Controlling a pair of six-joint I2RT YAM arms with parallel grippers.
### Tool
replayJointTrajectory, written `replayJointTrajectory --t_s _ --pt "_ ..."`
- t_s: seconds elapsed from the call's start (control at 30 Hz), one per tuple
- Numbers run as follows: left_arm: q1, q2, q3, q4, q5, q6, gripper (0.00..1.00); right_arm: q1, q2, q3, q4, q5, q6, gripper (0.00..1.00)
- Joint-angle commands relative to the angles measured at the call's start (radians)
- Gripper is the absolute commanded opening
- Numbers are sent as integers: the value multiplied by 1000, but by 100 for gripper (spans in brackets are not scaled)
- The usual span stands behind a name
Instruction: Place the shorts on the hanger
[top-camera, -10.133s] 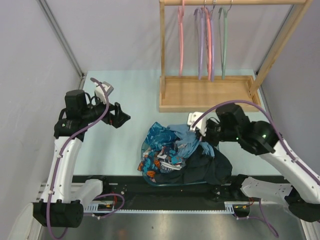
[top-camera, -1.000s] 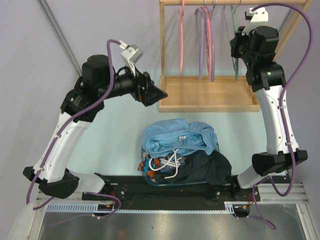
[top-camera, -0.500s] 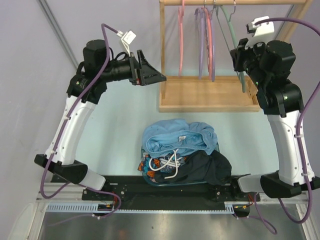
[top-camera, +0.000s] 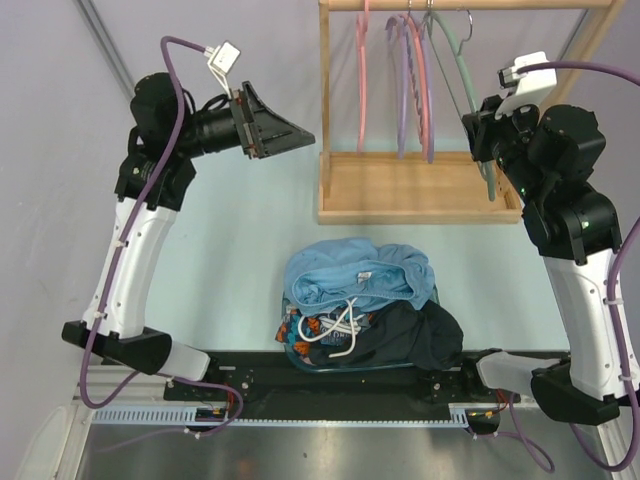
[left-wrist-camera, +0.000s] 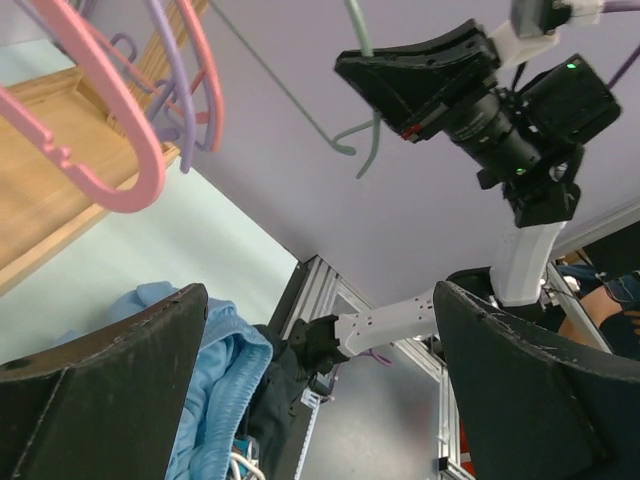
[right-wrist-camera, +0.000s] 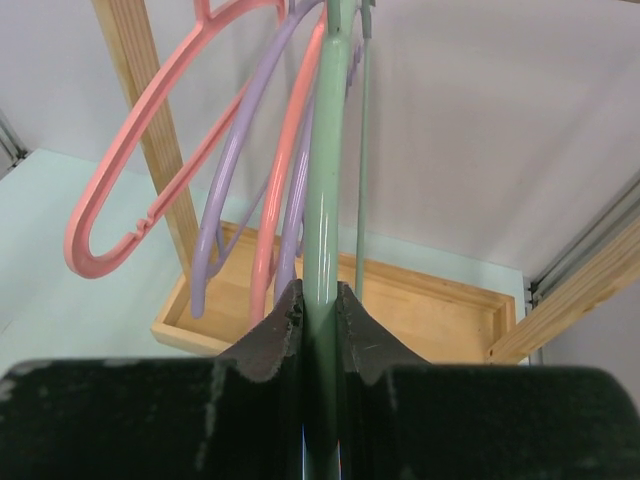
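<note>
Sky-blue shorts (top-camera: 355, 276) atop clothes pile (top-camera: 405, 340), poss. in clear tub (top-camera: 287, 346)

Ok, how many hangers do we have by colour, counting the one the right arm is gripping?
Pink hangers: 2
Purple hangers: 2
Sage-green hanger, clamped in the right fingers: 1
Total: 5
</note>
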Motion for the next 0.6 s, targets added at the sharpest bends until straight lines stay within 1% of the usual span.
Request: replayJointTrajectory --t_s 0.0,0.03,0.1,0.2,0.33,0.4,0.43,0.47,0.53,0.57 --pt "17 -36 -102 -1 -20 67 100 -11 -81 -46 71 2 -28 0" --pt "17 -44 -141 4 -27 81 100 -11 -90 -56 66 -4 -31 0" --pt "17 -55 -164 -22 -56 124 100 -11 -120 -72 31 -1 -34 0" --pt "17 -75 -208 -67 -116 193 100 -31 -173 -96 -45 56 -31 0" --pt "17 -151 -332 -90 -188 270 100 -65 -257 -136 -146 136 -48 0" --pt "17 -188 -383 -100 -230 291 100 -94 -292 -155 -237 156 -53 0" --pt "17 -205 -433 -102 -271 320 100 -100 -317 -159 -271 162 -68 0" --pt "17 -245 -460 -105 -290 334 100 -105 -331 -167 -352 163 -82 0" --pt "17 -283 -527 -119 -358 376 100 -105 -346 -179 -438 125 -109 0" --pt "17 -320 -552 -116 -368 391 100 -105 -351 -178 -535 104 -129 0"
